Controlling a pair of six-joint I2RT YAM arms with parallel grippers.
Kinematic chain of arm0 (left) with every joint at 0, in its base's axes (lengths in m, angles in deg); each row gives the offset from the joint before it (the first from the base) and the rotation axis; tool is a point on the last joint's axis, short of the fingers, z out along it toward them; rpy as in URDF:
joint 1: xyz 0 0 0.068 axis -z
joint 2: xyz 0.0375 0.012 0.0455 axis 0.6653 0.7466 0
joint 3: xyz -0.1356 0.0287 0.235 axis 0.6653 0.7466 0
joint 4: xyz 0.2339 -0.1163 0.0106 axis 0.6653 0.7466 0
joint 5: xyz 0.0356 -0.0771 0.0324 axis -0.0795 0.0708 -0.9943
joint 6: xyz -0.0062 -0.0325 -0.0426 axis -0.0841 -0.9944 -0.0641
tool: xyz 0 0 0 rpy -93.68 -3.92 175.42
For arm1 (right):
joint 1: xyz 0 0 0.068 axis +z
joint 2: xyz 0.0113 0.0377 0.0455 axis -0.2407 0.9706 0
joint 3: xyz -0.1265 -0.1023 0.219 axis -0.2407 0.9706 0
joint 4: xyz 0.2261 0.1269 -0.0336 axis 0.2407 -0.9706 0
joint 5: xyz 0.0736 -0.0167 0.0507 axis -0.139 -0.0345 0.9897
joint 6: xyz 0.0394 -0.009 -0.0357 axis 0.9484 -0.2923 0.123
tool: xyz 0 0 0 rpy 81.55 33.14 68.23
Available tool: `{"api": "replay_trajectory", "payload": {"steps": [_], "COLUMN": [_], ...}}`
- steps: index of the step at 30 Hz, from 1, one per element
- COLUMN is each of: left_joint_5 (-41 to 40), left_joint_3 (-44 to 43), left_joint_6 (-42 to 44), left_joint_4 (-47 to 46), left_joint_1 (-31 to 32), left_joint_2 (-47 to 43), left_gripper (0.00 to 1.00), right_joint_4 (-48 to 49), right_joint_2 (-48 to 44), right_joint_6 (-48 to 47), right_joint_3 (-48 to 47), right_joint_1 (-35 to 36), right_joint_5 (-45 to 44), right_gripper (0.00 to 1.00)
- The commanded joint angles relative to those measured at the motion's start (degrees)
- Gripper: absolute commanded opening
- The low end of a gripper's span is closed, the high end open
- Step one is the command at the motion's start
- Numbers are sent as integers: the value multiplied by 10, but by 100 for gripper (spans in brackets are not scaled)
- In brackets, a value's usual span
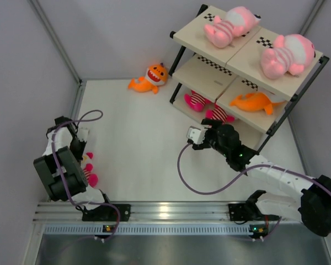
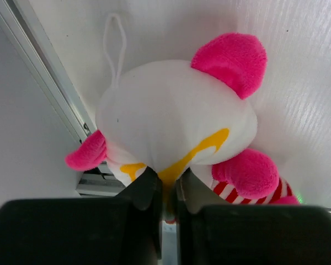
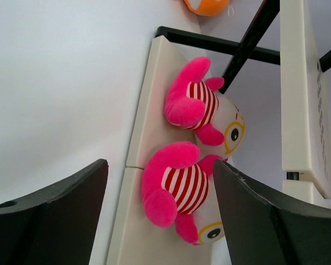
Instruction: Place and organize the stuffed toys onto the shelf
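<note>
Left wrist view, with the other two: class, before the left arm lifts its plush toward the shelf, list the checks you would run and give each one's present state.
1. Left pincer shut on the white-and-pink plush: ok.
2. Grip deep enough for a lift: cannot tell; only a fold of fabric shows between the fingers.
3. Right pincer open and empty: ok.
4. Pink striped toys lying on the bottom board: ok.
5. Middle-shelf board bare for another toy: ok.
6. Orange shark plush shelved: not ok, it lies on the table.
</note>
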Motion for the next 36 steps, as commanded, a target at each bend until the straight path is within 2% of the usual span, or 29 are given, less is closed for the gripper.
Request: {"api": "replay_trajectory", "payload": {"steps": [1, 2, 3, 4, 5, 9, 12, 13, 18, 22, 26, 30, 32, 33, 35, 36], "left_joint_5": [40, 49, 91, 108, 130, 220, 245, 268, 298, 305, 318, 327, 336, 341, 341, 337], "left_joint_3": [13, 6, 1, -5, -23, -66, -110, -123, -207, -248, -251, -250, -251, -252, -252, -252], "left_joint_6": [15, 11, 9, 3, -11, -84, -151, -168, -216, -234, -242, -245, -247, -248, -245, -243], "left_joint_4": [-1, -1, 0, 6, 9, 23, 22, 23, 24, 37, 38, 38, 38, 38, 38, 38], "left_joint_1": [-12, -12, -12, -10, -7, 51, 152, 203, 295, 323, 342, 345, 345, 345, 345, 345], "left_joint_2": [5, -3, -11, -33, -46, -97, -126, -129, -125, -112, -118, -126, -127, -130, -133, -134], "left_gripper": [0, 0, 0, 0, 0, 0, 0, 0, 0, 0, 0, 0, 0, 0, 0, 0], "right_joint_4": [-7, -12, -14, -14, -13, 21, 69, 82, 175, 199, 231, 226, 199, 189, 141, 126], "right_joint_2": [-36, -45, -50, -52, -55, -32, 8, 20, 97, 157, 227, 273, 303, 311, 326, 327], "right_joint_6": [24, 33, 41, 50, 69, 115, 126, 126, 126, 121, 141, 146, 152, 155, 163, 168], "right_joint_3": [-39, -49, -55, -60, -71, -101, -117, -121, -137, -174, -208, -244, -274, -285, -310, -314], "right_joint_1": [25, 29, 35, 49, 57, 117, 186, 217, 268, 301, 301, 301, 301, 301, 300, 299], "right_joint_5": [15, 28, 37, 51, 68, 84, 89, 89, 102, 109, 67, 62, 37, 18, -14, -24], "right_gripper": [77, 78, 79, 88, 91, 92, 96, 99, 97, 91, 88, 77, 60, 41, 24, 0]}}
